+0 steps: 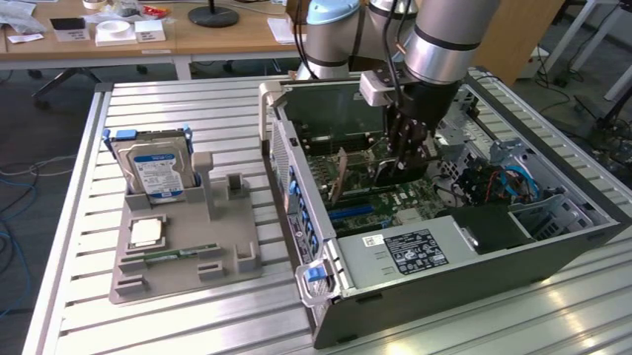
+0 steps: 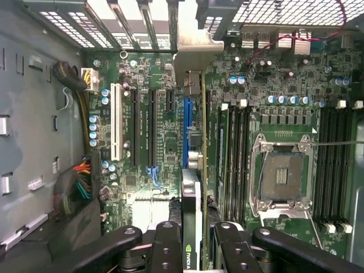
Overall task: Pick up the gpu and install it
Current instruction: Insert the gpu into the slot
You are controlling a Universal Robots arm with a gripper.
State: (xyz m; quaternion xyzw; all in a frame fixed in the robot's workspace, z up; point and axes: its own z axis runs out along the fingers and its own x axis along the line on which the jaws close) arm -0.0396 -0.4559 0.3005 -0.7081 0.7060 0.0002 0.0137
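Exterior view: arm reaches down from the far side of the worktop point(image 1: 188, 111), silver forearm steep, wrist pointing nearly straight down into the open computer case point(image 1: 445, 255). Pincer point(image 1: 407, 157) low inside the case, fingers vertical, closed partway on the gpu point(image 1: 400, 174), which shows as a dark card just under the fingertips and above the motherboard point(image 1: 385, 203). At the exterior view's left, well apart from the case, a grey fixture tray point(image 1: 232, 259) carries a hard drive point(image 1: 155, 176) standing upright, a processor chip point(image 1: 146, 233) lying flat and a memory stick point(image 1: 177, 255). Wrist view: camera looks straight down the pincer point(image 2: 193, 227) onto the board. Black fingers point(image 2: 168, 244) flank the gpu point(image 2: 192, 196) on both sides, gripping it edge-on. The card runs away from the pincer along the blue slot point(image 2: 185, 122), its silver bracket point(image 2: 190, 62) at the case's rear slot openings. Cannot tell whether the card's edge is seated. Empty processor socket point(image 2: 281, 176) lies beside, with memory slots point(image 2: 233, 153) between it and the card.
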